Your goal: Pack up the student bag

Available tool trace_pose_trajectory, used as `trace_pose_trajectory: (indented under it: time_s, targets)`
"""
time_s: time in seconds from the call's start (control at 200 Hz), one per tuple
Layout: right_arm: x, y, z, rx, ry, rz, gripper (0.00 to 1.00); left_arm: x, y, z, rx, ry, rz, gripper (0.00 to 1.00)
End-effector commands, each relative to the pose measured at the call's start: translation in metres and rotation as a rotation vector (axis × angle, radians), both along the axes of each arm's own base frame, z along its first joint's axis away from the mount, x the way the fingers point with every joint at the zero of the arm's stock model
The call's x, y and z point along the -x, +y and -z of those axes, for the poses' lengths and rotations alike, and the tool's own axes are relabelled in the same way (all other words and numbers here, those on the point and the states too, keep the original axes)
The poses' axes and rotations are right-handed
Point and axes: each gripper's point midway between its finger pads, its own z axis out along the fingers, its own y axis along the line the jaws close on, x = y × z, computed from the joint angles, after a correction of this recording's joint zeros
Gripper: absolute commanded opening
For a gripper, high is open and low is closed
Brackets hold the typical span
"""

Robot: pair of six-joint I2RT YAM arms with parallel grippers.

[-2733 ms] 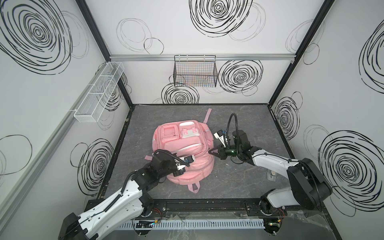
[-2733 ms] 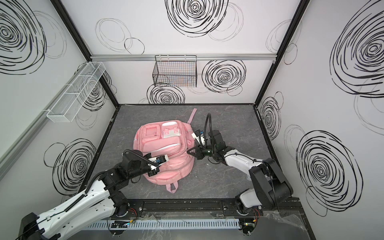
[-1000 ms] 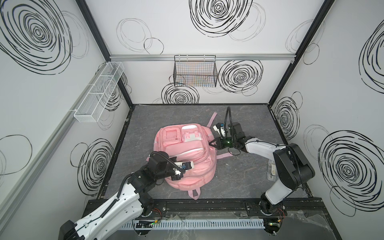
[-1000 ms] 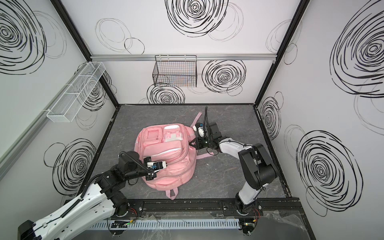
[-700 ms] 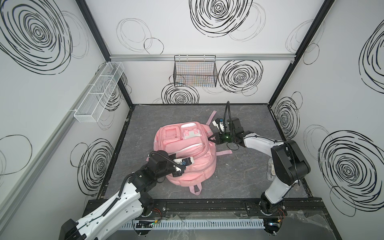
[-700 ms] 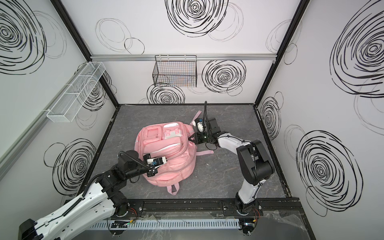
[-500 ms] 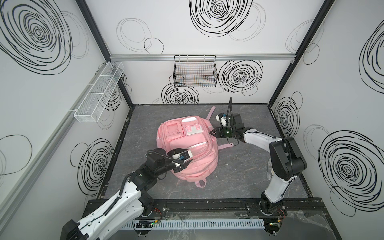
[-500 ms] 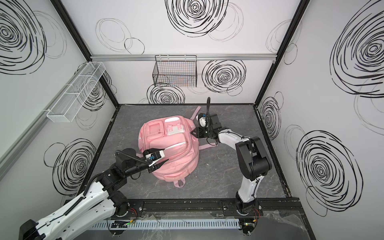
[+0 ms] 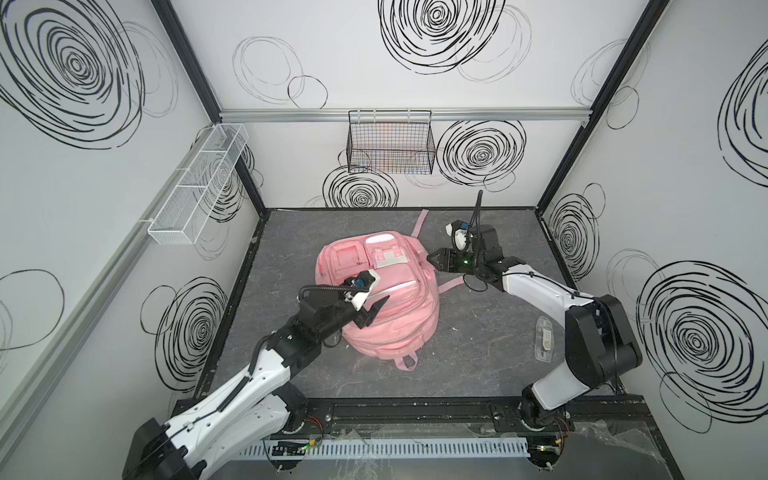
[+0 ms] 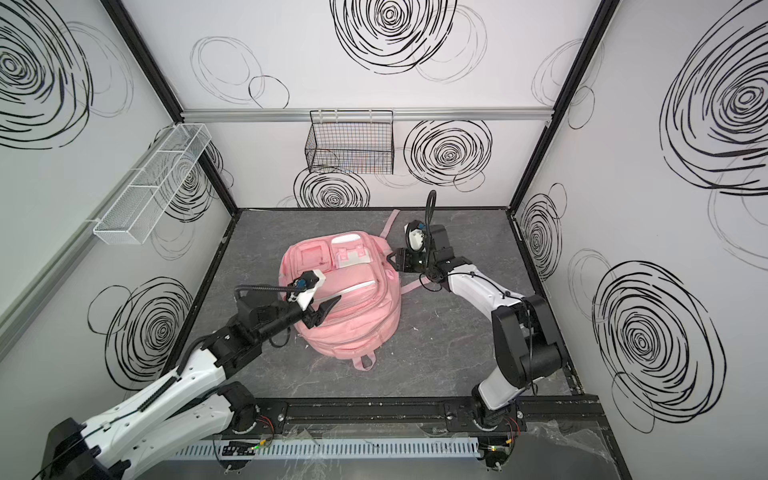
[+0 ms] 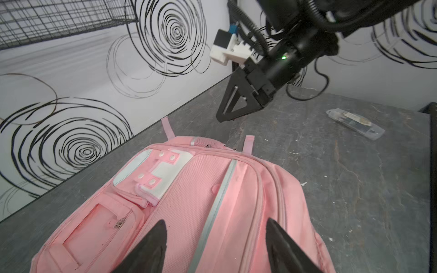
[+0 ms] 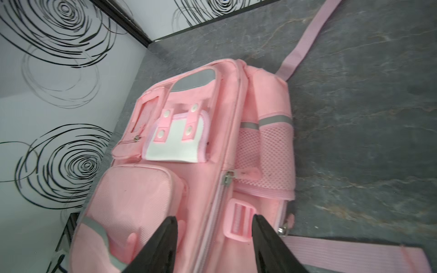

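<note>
We look steeply down from high at the front in both top views, taking in the whole walled cell [image 9: 478, 332]. Our wrist cameras ride close above the student bag [image 11: 212, 201] — both catch its white flap patch [image 12: 175, 144], from different sides.

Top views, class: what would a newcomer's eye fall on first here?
The large pink fabric backpack lies front-up in the middle of the grey table, by far the biggest thing. The left gripper hangs open above its front, and the right gripper is open at its right side, near the far end. Bold black swirls cover the white walls.
</note>
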Motion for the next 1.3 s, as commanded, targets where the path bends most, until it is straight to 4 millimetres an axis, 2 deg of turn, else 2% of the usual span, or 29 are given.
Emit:
trace_pose_trajectory:
  time_s: [0.0, 0.05, 0.14, 0.23, 0.325, 0.43, 0.525, 0.655, 0.81, 0.885, 0.975, 1.096, 1.161, 1.246, 1.296]
  targets:
    - [0.022, 0.021, -0.010, -0.024, -0.048, -0.126, 0.42, -0.022, -0.006, -0.013, 0.133, 0.171, -0.127, 0.56]
    - [0.025, 0.020, -0.011, 0.010, -0.099, -0.152, 0.39, -0.023, -0.018, -0.004, 0.095, 0.217, -0.095, 0.54]
    - [0.029, 0.016, -0.016, 0.090, -0.231, -0.224, 0.38, -0.016, -0.037, 0.015, -0.074, 0.209, -0.022, 0.65]
    - [0.021, 0.004, -0.021, 0.182, -0.327, -0.196, 0.39, -0.010, -0.047, 0.030, -0.275, 0.126, 0.023, 0.69]
    - [0.007, -0.015, -0.027, 0.231, -0.340, -0.111, 0.40, -0.018, -0.052, 0.033, -0.392, 0.077, 0.017, 0.68]
    - [-0.003, -0.040, -0.030, 0.189, -0.275, -0.005, 0.39, -0.025, -0.061, 0.037, -0.441, 0.088, 0.035, 0.64]
    - [-0.001, -0.054, -0.029, 0.128, -0.245, 0.025, 0.40, -0.027, -0.065, 0.046, -0.488, 0.087, 0.053, 0.59]
    - [0.010, -0.061, -0.029, 0.095, -0.274, 0.021, 0.41, -0.022, -0.072, 0.058, -0.543, 0.100, 0.108, 0.61]
    - [0.014, -0.065, -0.037, 0.091, -0.296, 0.030, 0.41, -0.012, -0.085, 0.054, -0.492, 0.104, 0.188, 0.63]
    - [0.013, -0.064, -0.039, 0.085, -0.298, 0.030, 0.42, -0.010, -0.090, 0.058, -0.485, 0.114, 0.220, 0.62]
    - [0.013, -0.063, -0.041, 0.078, -0.295, 0.028, 0.42, -0.014, -0.088, 0.073, -0.537, 0.135, 0.215, 0.59]
    - [0.014, -0.063, -0.043, 0.085, -0.292, 0.025, 0.42, -0.012, -0.084, 0.091, -0.618, 0.174, 0.242, 0.45]
    - [0.015, -0.063, -0.047, 0.082, -0.298, 0.022, 0.42, -0.011, -0.083, 0.096, -0.645, 0.180, 0.256, 0.38]
    - [0.016, -0.063, -0.055, 0.074, -0.319, 0.022, 0.43, -0.008, -0.082, 0.099, -0.671, 0.175, 0.283, 0.37]
    - [0.017, -0.062, -0.060, 0.066, -0.332, 0.019, 0.43, -0.003, -0.081, 0.100, -0.690, 0.164, 0.313, 0.25]
